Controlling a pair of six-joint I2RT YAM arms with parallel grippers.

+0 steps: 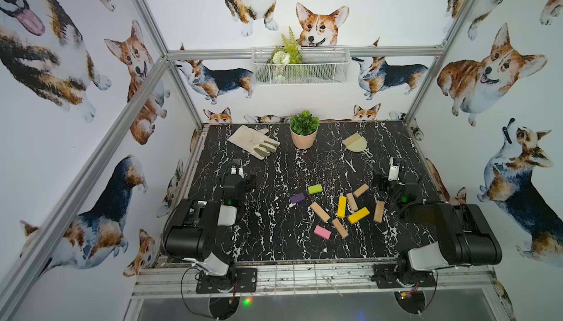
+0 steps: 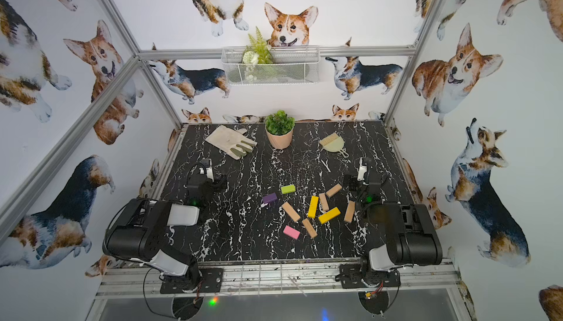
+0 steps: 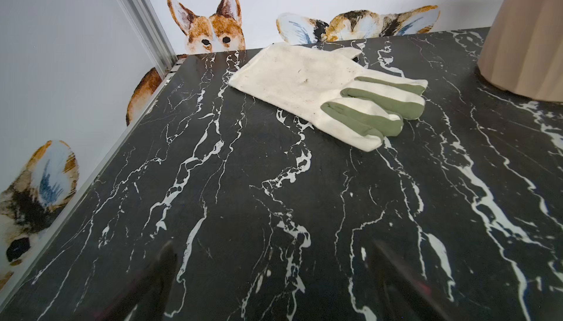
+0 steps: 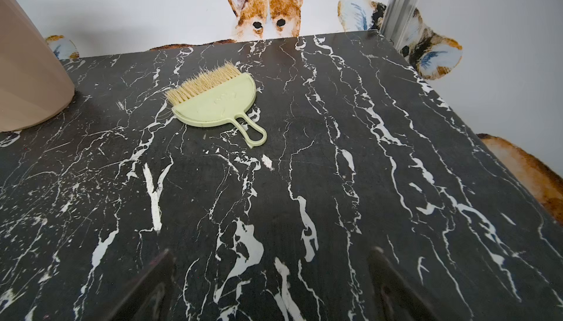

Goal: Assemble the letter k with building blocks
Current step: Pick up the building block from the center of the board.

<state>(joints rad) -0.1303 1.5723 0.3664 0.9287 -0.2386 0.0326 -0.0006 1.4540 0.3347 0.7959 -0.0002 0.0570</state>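
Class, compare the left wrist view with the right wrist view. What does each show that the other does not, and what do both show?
Only the left wrist view shows the white glove with green fingers, lying flat on the table. Only the right wrist view shows the pale green dustpan with brush. Both show the black marble table and part of the tan ribbed pot. Each also shows its own arm's gripper, the left gripper and the right gripper, open and holding nothing.
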